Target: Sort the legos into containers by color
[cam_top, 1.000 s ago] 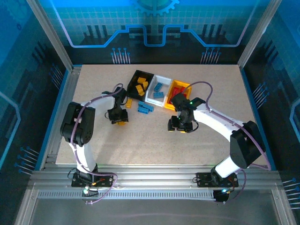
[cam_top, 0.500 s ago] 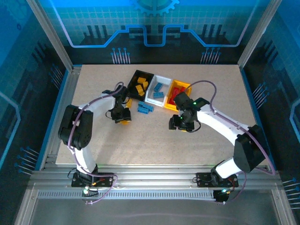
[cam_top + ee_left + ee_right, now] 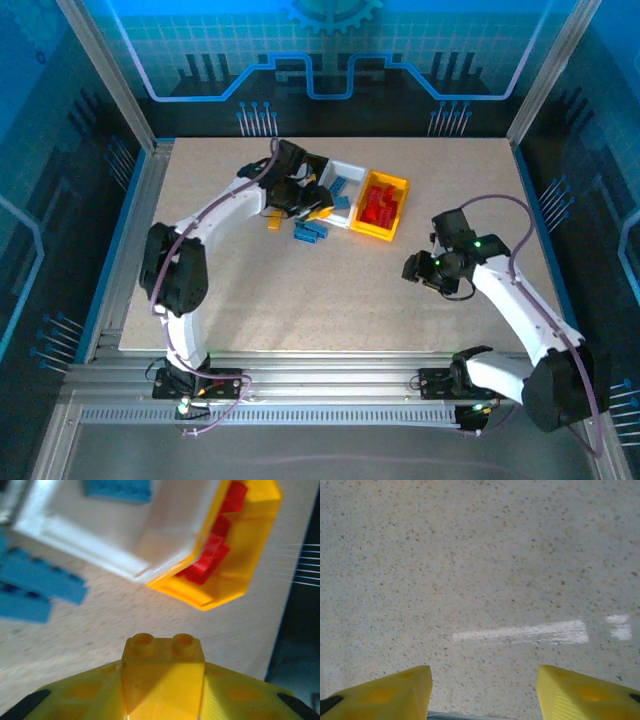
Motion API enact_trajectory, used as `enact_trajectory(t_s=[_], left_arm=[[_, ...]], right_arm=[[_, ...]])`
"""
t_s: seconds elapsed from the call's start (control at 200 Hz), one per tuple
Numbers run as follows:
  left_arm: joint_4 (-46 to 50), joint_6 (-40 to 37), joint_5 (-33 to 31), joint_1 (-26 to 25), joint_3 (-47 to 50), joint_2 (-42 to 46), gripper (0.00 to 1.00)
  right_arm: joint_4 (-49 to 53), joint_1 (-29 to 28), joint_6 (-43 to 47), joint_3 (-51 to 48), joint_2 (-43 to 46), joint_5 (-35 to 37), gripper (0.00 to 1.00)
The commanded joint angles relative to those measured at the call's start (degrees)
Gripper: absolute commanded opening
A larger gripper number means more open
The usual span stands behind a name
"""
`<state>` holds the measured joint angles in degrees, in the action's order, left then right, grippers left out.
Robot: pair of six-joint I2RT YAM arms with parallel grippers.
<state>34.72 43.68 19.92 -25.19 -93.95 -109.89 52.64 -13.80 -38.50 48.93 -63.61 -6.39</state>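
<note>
The speckled beige worktop (image 3: 250,290) carries the bins near its far edge. A yellow brick (image 3: 162,665) is pinched in the left end effector (image 3: 162,692), held above the worktop near the white bin (image 3: 150,540) and the yellow bin (image 3: 250,540), which holds red bricks (image 3: 212,555). Blue bricks (image 3: 35,585) lie loose beside the white bin. The right end effector (image 3: 482,685) hangs parted and empty toward the right edge.

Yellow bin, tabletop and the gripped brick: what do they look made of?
Yellow bin: smooth moulded plastic, perhaps slightly translucent, since its walls glow brightly. Tabletop: speckled beige, likely laminate or stone composite; a glare streak suggests a semi-gloss finish. Brick: glossy yellow plastic with moulded studs.
</note>
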Motion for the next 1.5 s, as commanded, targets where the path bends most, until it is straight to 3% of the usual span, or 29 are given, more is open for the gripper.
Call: enact_trajectory(t_s=[0.0,0.22,0.705,0.945,1.111,1.336,1.496], left_arm=[[0.0,4.0,3.2,-1.3,-7.2,-5.8,0.39],[0.7,5.3,1.6,-0.3,-18.5,-12.5,0.39],[8.0,4.8,-2.5,10.4,-38.1,-25.1,0.39],[9.4,3.7,-3.1,12.4,-38.1,-27.0,0.4],[9.6,2.8,-2.8,12.7,-37.7,-26.9,0.5],[9.8,1.8,-2.2,13.3,-36.4,-25.1,0.54],[14.9,-5.8,-3.4,13.3,-35.8,-20.9,0.55]], right_arm=[[2.7,1.9,1.2,-2.2,3.1,-1.9,0.59],[3.9,3.5,1.6,-4.3,5.8,-2.6,0.59],[4.1,3.7,1.7,-2.1,2.6,-2.8,0.59],[3.5,3.7,0.7,-2.1,1.5,-2.8,0.59],[2.7,3.4,0.1,-1.0,-0.3,-3.1,0.59],[1.8,1.6,-1.1,0.7,-2.3,-2.8,0.59],[1.2,0.3,-1.6,1.0,-3.1,-2.5,0.59]])
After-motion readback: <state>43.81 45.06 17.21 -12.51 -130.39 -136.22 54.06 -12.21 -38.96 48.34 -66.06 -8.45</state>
